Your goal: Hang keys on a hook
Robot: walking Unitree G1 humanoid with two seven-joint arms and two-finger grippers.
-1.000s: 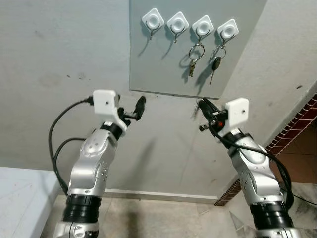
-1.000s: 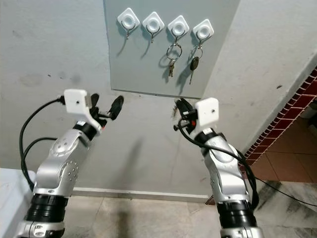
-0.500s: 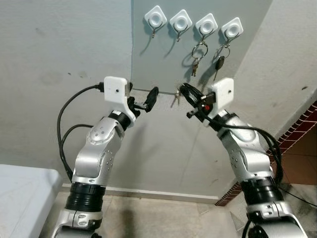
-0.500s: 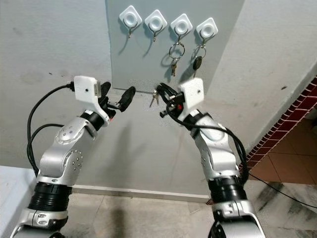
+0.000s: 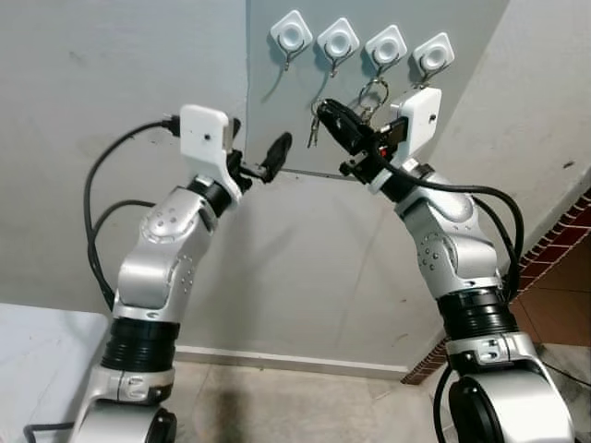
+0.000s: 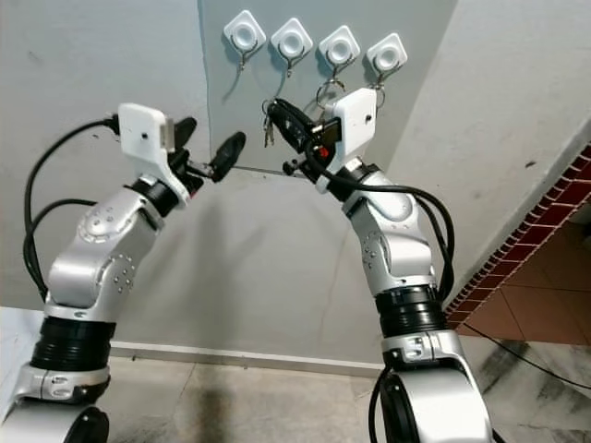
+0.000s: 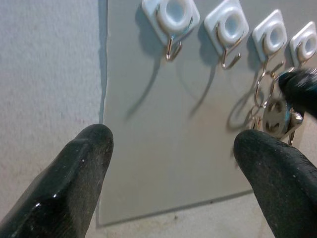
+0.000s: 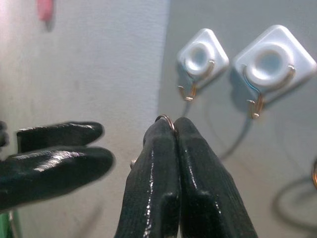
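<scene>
Silver arms w/ black cables, white wrist cam boxes, black fingers.

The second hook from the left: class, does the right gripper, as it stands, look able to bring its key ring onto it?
Probably yes. The right gripper is shut on the key ring and sits just below the second hook, which is bare, with open panel between them. The left gripper stands off to the side.
</scene>
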